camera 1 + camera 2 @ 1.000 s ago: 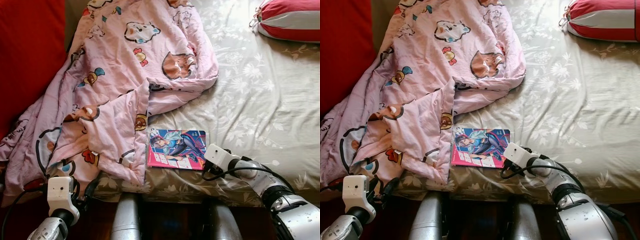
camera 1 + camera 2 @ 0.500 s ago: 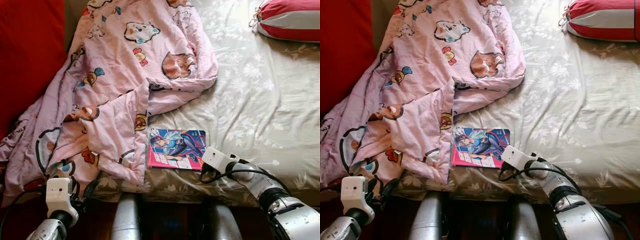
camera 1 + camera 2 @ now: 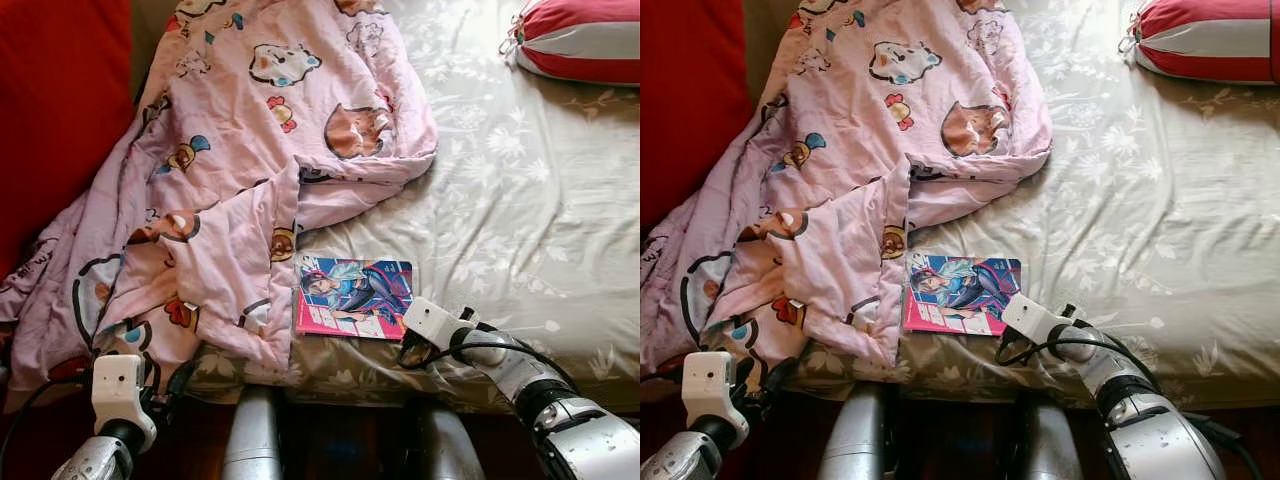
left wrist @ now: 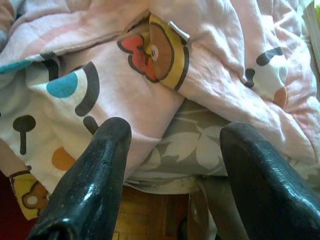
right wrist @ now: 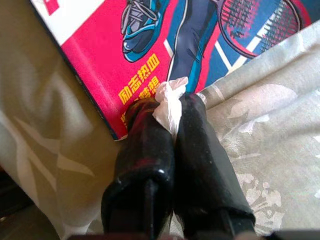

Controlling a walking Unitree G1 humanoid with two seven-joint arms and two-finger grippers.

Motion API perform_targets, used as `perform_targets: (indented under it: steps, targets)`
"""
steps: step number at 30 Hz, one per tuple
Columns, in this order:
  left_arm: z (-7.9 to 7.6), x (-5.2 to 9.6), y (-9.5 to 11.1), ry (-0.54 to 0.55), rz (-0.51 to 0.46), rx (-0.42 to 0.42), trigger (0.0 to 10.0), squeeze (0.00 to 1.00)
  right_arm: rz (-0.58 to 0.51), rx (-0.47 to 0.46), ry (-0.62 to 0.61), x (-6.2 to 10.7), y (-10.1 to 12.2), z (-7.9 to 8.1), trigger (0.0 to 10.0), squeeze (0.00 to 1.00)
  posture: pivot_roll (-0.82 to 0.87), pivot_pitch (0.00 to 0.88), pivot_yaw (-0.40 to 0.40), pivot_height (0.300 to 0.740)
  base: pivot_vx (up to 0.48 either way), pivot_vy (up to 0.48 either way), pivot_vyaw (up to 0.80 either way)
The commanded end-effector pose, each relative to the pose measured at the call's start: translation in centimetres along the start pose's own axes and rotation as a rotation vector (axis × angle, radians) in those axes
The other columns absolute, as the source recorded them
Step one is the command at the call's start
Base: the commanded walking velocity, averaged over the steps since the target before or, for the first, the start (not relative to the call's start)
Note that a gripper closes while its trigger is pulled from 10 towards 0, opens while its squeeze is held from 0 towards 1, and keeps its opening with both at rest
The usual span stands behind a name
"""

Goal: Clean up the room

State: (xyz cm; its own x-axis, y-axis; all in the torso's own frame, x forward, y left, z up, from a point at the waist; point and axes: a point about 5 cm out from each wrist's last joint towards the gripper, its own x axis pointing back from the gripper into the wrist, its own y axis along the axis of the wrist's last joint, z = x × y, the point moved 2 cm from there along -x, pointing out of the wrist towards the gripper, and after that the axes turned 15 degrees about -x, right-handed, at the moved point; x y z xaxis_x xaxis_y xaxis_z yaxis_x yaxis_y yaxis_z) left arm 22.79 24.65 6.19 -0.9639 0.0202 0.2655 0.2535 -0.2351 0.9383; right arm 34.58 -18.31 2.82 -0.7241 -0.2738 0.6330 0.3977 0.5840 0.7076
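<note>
We see a bed (image 3: 520, 200) under a grey floral sheet, with a pink cartoon-print blanket (image 3: 240, 170) heaped over its left half and spilling off the near edge. A magazine (image 3: 354, 297) with a pink and blue cover lies flat on the sheet near the bed's front edge, just beside the blanket's folded corner. Its long axis runs left to right, roughly parallel to the front edge, and its left end sits against the blanket.

Our right pincer (image 5: 167, 107) rests at the magazine's near right corner. In the right wrist view its two black fingers are pressed together, clamped on a small scrap of white tissue (image 5: 169, 100) that sits at the cover's edge; we cannot tell whether the cover itself is caught between them.

Our left pincer (image 4: 172, 150) hangs above the bed's front edge with its fingers wide apart, facing the overhanging blanket and sheet without touching them.

To the right of the magazine the sheet lies bare and wide. A red and white striped pillow (image 3: 580, 40) sits at the far right corner, well apart.
</note>
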Motion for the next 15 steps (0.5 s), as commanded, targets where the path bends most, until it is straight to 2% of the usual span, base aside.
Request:
perform_targets:
  steps: [1,4,9,12,15]
  targets:
    - [0.4,0.4,-0.9,0.009,0.041,-0.004,10.0,0.00,0.049,-0.053,-0.013,0.1,-1.8,0.4,0.0,0.00,0.31,0.267,0.059,0.602,0.000,0.000,0.00]
    - [0.4,0.2,-0.9,0.008,0.039,-0.005,10.0,0.00,0.052,-0.062,-0.029,0.2,-1.9,0.2,0.0,0.00,0.32,0.256,0.060,0.602,0.000,0.000,0.00]
    - [0.4,-0.3,-0.9,0.008,0.037,-0.002,10.0,0.00,0.004,-0.151,-0.101,0.4,-1.5,-0.8,0.0,0.00,0.30,0.228,0.057,0.602,0.000,0.000,0.00]
    - [0.3,-1.0,-1.0,0.005,0.036,-0.001,10.0,0.00,-0.066,-0.278,-0.149,0.5,-0.9,-1.5,0.0,0.00,0.29,0.191,0.053,0.602,0.000,0.000,0.00]
    - [0.2,-1.6,-1.0,0.002,0.033,0.002,10.0,0.00,-0.132,-0.396,-0.153,0.5,-0.4,-1.5,0.0,0.00,0.27,0.165,0.050,0.602,0.000,0.000,0.00]
